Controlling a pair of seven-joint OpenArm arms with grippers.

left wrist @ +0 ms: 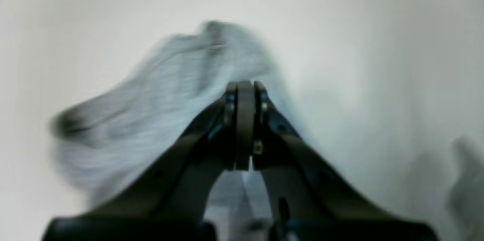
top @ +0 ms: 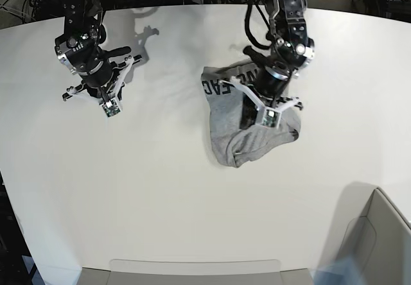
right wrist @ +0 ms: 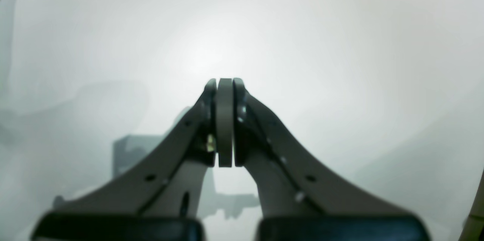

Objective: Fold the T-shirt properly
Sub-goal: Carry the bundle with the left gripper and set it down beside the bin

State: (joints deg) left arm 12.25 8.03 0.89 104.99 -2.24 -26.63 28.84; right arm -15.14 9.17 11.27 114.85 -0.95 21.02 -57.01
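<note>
Both fingers pairs together, empty | left fingers (left wrist: 245,93) over crumpled T-shirt (top: 247,134) | right fingers (right wrist: 225,90) over bare table (top: 160,189)

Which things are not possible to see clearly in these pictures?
- T-shirt lettering: base view, cut off by a fold and the left arm.
- T-shirt shape: left wrist view, motion blur.
- Whether the left gripper pinches cloth: its fingers hide it.
- Right wrist view: only the right gripper over the table.
</note>
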